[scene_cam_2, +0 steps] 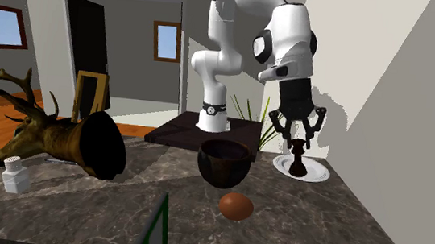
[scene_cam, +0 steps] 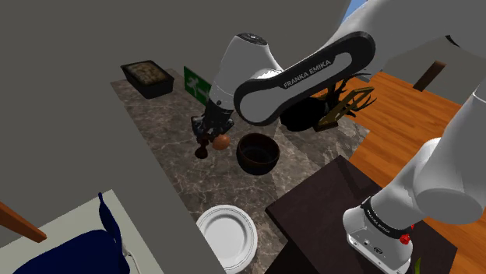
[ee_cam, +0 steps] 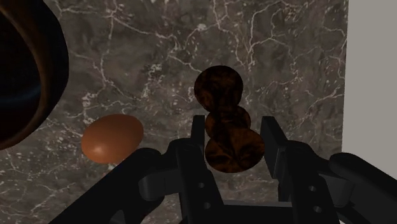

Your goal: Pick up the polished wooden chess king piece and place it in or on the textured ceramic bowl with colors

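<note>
The chess king (ee_cam: 226, 125) is a dark brown glossy turned piece held upright just above the marble counter (ee_cam: 280, 57). My gripper (ee_cam: 233, 140) comes down over it, and both black fingers press against the sides of its head. In the shoulder view the gripper (scene_cam: 205, 137) holds the king (scene_cam: 201, 149) close to the grey wall. The bowl (scene_cam: 257, 152) is dark brown and deep and stands a short way off, past a brown egg (scene_cam: 222, 142). In the second exterior view the king (scene_cam_2: 297, 160) hangs under the gripper (scene_cam_2: 296, 140), with its base near the counter.
A brown egg (scene_cam_2: 236, 206) lies between the king and the bowl (scene_cam_2: 224, 163). A white plate (scene_cam: 227, 233) lies nearer the stand. A deer head (scene_cam_2: 61, 136), a small white shaker (scene_cam_2: 15, 176), a green sign (scene_cam: 195, 81) and a black tray (scene_cam: 148, 78) stand farther off. A grey wall (ee_cam: 372, 76) runs beside the king.
</note>
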Controlling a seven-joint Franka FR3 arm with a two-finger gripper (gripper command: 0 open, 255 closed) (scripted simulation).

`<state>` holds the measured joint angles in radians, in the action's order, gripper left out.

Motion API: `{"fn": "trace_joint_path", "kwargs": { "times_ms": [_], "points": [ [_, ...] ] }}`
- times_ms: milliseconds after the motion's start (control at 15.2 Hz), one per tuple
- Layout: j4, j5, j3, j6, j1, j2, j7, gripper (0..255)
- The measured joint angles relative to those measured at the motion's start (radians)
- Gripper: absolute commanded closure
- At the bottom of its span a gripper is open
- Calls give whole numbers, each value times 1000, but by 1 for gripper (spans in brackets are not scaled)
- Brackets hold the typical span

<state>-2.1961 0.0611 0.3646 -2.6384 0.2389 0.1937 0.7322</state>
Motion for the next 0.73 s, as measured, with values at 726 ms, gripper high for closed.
{"fn": "trace_joint_path", "kwargs": {
  "times_ms": [726],
  "points": [
    [54,38,10,143,-11,-93,-13,255]
  ]
}}
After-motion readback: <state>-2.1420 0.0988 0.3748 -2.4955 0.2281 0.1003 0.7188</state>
